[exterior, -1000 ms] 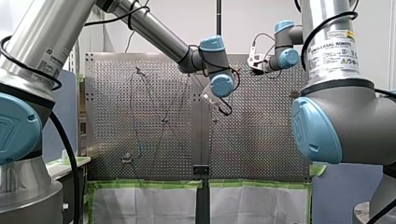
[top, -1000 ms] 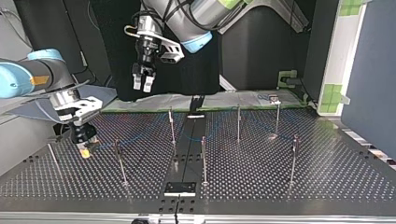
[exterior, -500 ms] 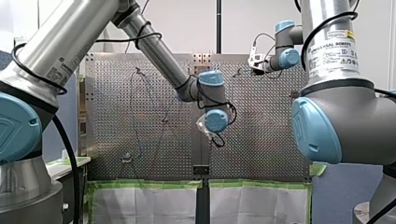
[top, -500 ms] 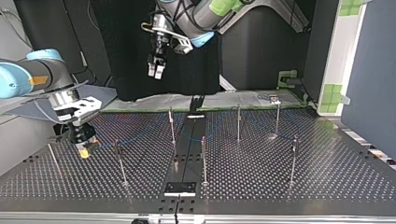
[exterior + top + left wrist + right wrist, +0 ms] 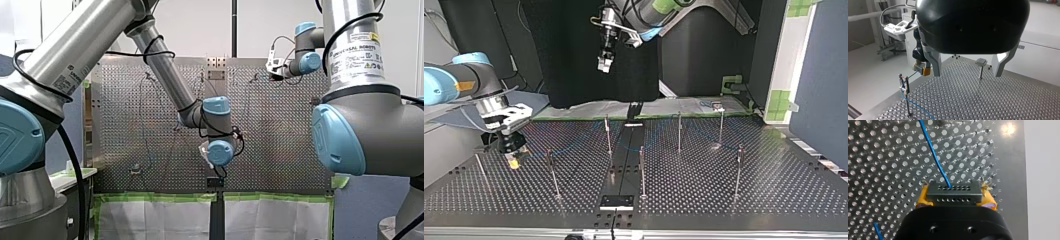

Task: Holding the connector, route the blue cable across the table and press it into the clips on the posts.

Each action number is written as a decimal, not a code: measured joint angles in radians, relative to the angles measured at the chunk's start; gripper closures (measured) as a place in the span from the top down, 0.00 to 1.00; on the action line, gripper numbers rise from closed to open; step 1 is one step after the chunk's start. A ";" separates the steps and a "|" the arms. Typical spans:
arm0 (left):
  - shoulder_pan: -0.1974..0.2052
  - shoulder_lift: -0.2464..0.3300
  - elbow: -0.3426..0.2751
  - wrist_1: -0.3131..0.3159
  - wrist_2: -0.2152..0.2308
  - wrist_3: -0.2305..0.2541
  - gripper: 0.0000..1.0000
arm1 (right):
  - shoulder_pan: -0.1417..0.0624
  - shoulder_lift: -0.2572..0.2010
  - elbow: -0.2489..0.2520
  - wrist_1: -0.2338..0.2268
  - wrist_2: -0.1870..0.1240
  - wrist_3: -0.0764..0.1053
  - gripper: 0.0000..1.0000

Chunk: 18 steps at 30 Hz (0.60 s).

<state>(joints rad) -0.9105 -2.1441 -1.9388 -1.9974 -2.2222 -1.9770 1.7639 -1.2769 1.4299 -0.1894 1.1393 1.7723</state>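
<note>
Near table (image 5: 1008,170) edge: right gripper (image 5: 955,198) clenched on connector (image 5: 953,191); left gripper (image 5: 967,71) released, empty. Risk: cable (image 5: 934,155), seemingly slack, popping off clips (image 5: 903,84).

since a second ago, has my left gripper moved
Yes. In the top view my left gripper has risen and shifted right, now above the middle post.

Perforated table (image 5: 1008,170): bare metal, brushed and bright, throwing glare. Posts (image 5: 642,170): thin polished metal rods. Blue cable (image 5: 934,155): smooth, slightly glossy plastic sheath. Connector (image 5: 953,194): matt dark plastic, pierced by two rows of holes. My right gripper (image 5: 954,197): yellow rubbery pads (image 5: 922,198) with ragged edges, matt black body. My left gripper (image 5: 967,73): glossy black shell, dull grey metal fingers (image 5: 935,65). My left arm (image 5: 75,55): satin metal tube.
</note>
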 joint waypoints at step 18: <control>0.080 -0.001 -0.153 0.076 -0.105 -0.054 1.00 | -0.007 0.001 0.000 -0.001 0.000 0.000 0.00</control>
<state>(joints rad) -0.8300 -2.1453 -2.0921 -1.9214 -2.3271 -2.0308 1.7566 -1.2764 1.4301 -0.1905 1.1393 1.7723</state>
